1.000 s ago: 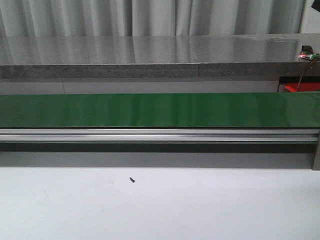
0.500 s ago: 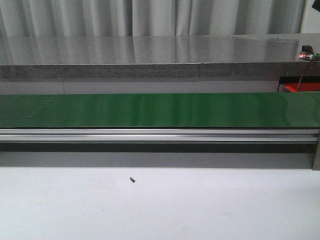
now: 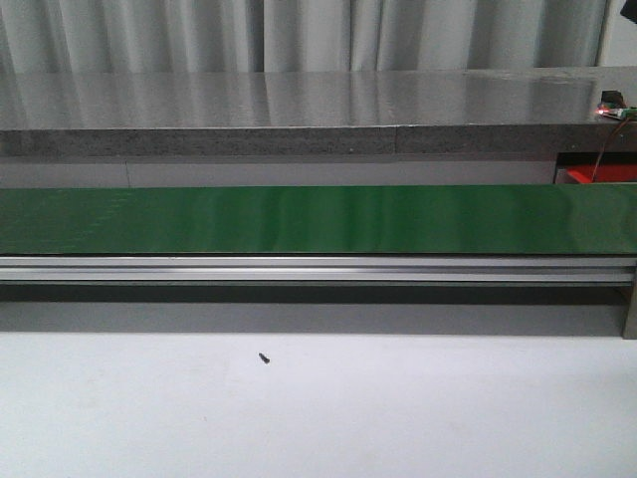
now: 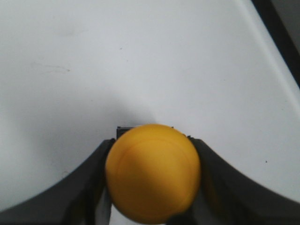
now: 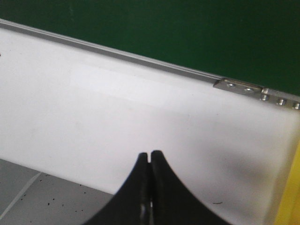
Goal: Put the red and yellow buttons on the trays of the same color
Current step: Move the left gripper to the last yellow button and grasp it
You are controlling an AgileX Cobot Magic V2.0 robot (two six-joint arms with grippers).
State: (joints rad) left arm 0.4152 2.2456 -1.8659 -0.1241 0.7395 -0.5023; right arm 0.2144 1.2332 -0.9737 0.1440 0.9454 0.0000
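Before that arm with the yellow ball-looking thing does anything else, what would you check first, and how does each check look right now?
1. Grip on the yellow button: ok. The left gripper has a finger on each side of it.
2. Surface under the button: ok. Only bare white table shows there.
3. Yellow tray in sight: cannot tell. A yellow strip shows at the edge of the right wrist view, but I cannot tell what it is.
4. Right gripper: ok. It is shut with nothing between the fingers.
5. Green belt: ok. No buttons show on it in the front view.
6. Arms' positions: cannot tell. Neither arm appears in the front view.
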